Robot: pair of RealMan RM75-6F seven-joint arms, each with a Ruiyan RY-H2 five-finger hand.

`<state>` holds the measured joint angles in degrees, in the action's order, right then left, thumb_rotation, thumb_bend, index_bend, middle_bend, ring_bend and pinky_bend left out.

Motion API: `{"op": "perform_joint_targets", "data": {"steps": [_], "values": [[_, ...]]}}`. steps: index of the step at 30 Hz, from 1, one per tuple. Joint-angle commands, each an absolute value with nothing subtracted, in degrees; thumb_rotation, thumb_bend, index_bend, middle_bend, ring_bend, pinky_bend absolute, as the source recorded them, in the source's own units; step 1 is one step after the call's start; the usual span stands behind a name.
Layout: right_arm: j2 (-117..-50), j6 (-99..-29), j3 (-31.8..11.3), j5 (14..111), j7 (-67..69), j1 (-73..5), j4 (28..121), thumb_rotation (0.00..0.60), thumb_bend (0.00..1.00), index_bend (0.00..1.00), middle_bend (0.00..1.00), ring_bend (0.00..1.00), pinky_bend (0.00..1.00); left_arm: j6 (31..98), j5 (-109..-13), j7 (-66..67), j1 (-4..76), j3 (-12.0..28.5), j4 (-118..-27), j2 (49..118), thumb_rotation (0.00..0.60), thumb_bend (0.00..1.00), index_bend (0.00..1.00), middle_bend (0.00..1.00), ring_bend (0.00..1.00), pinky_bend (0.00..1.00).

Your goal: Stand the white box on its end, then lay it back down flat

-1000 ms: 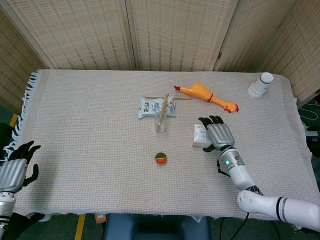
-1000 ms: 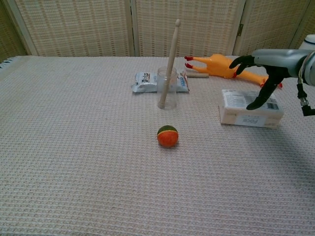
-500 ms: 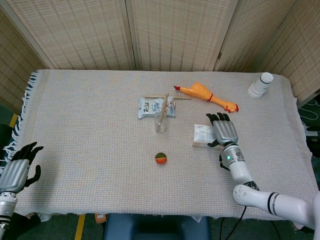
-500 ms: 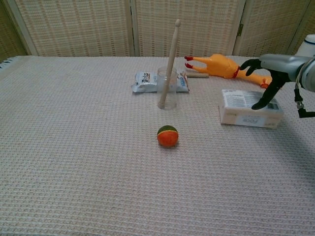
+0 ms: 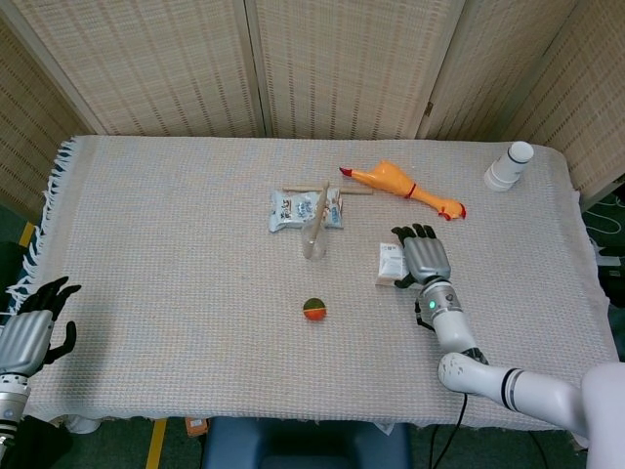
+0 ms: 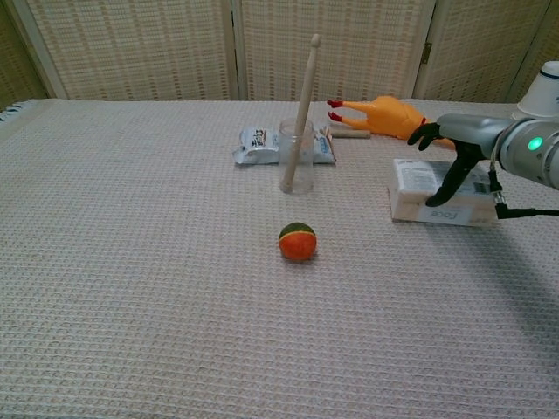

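Nearest, the left hand hangs off the tabletop's near left edge, fingers spread, holding nothing. One orange ball lies mid-table. Right of it, one white box lies flat; the right hand rests over it, fingers spread. Beyond: one clear cup holding one stick, one packet, one rubber chicken, one white cup.

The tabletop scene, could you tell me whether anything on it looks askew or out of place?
Only mildly: a wooden stick leans tilted in the clear cup, and the rubber chicken lies on its side. Nothing looks spilled or damaged.
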<state>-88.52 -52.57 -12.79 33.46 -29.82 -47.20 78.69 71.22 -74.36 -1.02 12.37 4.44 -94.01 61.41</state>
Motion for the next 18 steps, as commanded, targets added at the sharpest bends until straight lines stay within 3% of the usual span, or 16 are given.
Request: {"op": "perform_joint_targets", "data": {"steps": [1, 13, 18], "values": [[-89.42, -52.08, -12.53, 32.87, -30.20, -47.64, 77.68, 0.600, 0.06, 0.18, 0.13, 0.07, 0.00, 71.15, -74.22, -1.16, 12.36, 4.48, -93.88, 61.38, 0.600, 0.62, 0.14, 0.00, 0.00, 0.11], [-92.46, -50.79, -12.63, 33.10, -29.42, -48.62, 73.90, 0.600, 0.06, 0.21, 0.13, 0.08, 0.00, 70.52, -74.33, -2.37, 12.49, 4.40, -93.46, 61.35, 0.600, 0.61, 0.14, 0.00, 0.00, 0.11], [-93.21, -50.89, -13.09, 33.61, -29.03, -48.95, 72.96, 0.600, 0.06, 0.31, 0.17, 0.09, 0.00, 70.82, -74.29, -3.07, 12.32, 4.57, -93.27, 61.15, 0.600, 0.62, 0.14, 0.00, 0.00, 0.11]]}}
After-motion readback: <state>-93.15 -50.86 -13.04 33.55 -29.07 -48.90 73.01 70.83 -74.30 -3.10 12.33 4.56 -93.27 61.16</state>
